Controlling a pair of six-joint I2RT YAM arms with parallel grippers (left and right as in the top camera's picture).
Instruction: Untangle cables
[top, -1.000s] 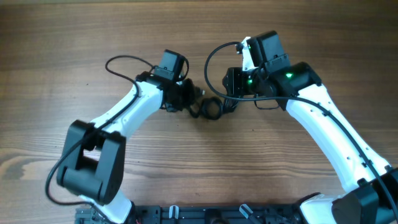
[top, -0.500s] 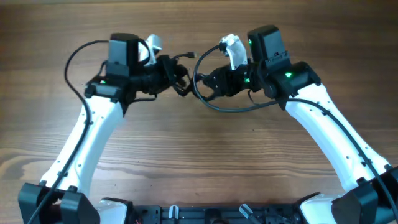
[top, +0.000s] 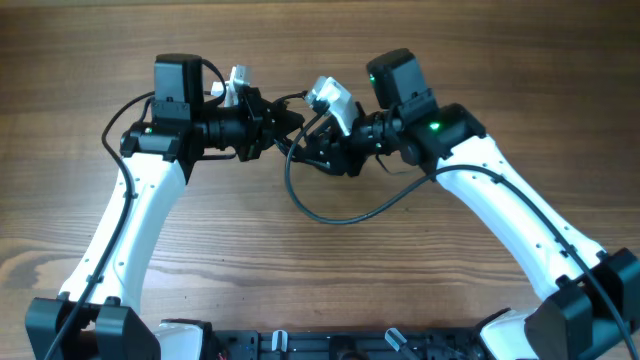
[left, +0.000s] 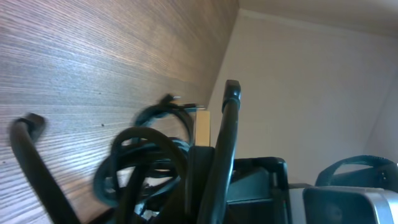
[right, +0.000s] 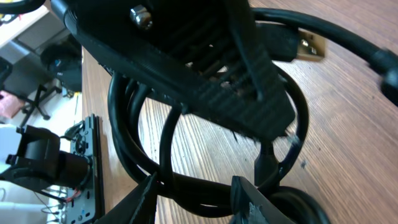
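Observation:
The cables (top: 303, 150) are a small knot of thin black cords held off the table between my two grippers. My left gripper (top: 280, 126) points right and my right gripper (top: 320, 148) points left, nearly tip to tip. In the left wrist view the cables (left: 143, 155) curl in loops beside my left gripper (left: 217, 143), with silvery plug ends (left: 186, 104) sticking out. In the right wrist view a cable loop (right: 124, 124) runs around the left gripper's ribbed finger (right: 205, 68) and across my right gripper (right: 198, 196). A gold-tipped plug (right: 308, 46) shows at the upper right.
A thicker black robot wire (top: 330, 215) hangs in a long loop below the right wrist, over the wooden table (top: 300, 290). Another arm wire (top: 118, 125) arcs beside the left wrist. A black rail (top: 330, 345) runs along the table's front edge.
A second ago the left gripper was low and the right one higher at the bundle on the table. They have lifted it, turned to face each other, and the right gripper has moved left, closer to the left one.

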